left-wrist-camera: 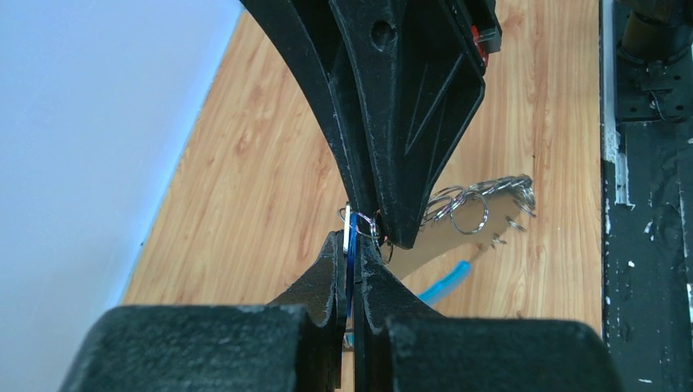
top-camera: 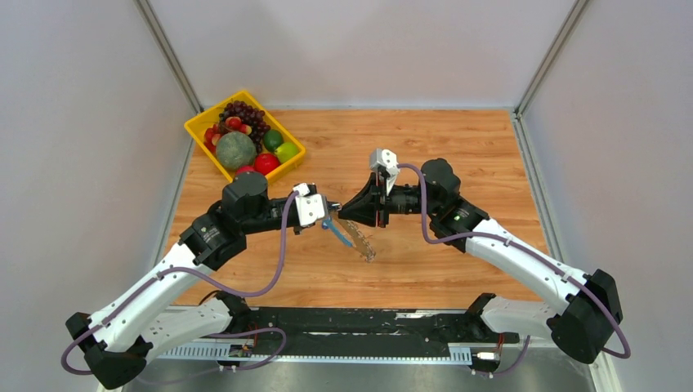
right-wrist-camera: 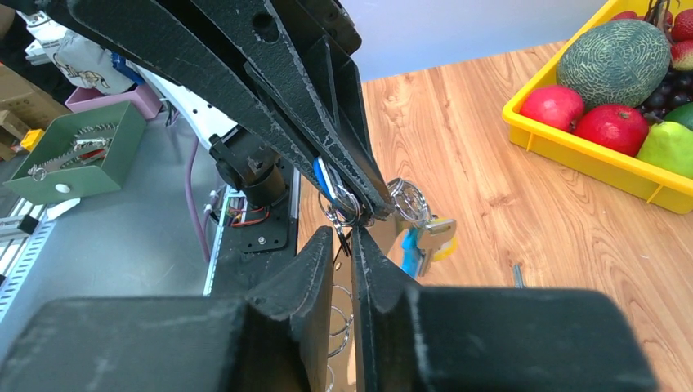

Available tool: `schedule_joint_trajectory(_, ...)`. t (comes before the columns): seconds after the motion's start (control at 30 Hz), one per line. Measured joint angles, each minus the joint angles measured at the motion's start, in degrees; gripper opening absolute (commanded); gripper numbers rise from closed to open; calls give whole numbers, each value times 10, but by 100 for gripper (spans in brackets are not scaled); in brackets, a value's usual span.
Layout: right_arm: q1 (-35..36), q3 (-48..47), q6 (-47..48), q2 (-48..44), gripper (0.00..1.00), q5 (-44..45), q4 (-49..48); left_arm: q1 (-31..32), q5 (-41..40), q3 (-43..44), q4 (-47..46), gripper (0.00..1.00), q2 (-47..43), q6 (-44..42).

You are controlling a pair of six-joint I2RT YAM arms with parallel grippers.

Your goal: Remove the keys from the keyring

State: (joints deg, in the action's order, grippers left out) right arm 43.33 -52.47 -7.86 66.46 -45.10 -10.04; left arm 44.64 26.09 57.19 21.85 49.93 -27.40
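- Left claw (left-wrist-camera: 350, 241) is clamped edgewise on the blue-headed key (left-wrist-camera: 350, 268).
- Right claw (right-wrist-camera: 353, 238) is nearly closed at the small split ring (right-wrist-camera: 343, 204); whether it grips is unclear.
- Keyring (top-camera: 357, 238) trails toward the desk (top-camera: 458, 147).
- Best practice: pinch the ring firmly, then wind the key off.

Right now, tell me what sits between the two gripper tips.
A blue-headed key and the keyring's small wire rings; both wrist views show it.

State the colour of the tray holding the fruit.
The tray is bright yellow; it shows best in the right wrist view.
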Motion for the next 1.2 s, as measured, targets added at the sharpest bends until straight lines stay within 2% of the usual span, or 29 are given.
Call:
schedule_joint_trajectory(0.1, 0, 0, -4, 0, 7, 0, 0, 0, 0, 0, 0, 0, 0, 0)
schedule_joint_trajectory(0.2, 0, 0, -10, 0, 0, -2, -1, 0, 0, 0, 0, 0, 0, 0)
schedule_joint_trajectory(0.5, 0, 8, -45, -3, 0, 8, -21, 0, -7, 0, -4, 0, 0, 0)
schedule_joint_trajectory(0.77, 0, 113, -159, -62, 0, 68, -184, 4, -17, -4, -21, 0, -2, -1)
schedule_joint_trajectory(1.03, 0, 132, -267, -54, 0, 89, -315, 2, -21, -17, -51, 0, -17, -2)
schedule_joint_trajectory(1.2, 0, 132, -309, -36, 0, 97, -364, 2, -16, -27, -59, 0, -22, -4)
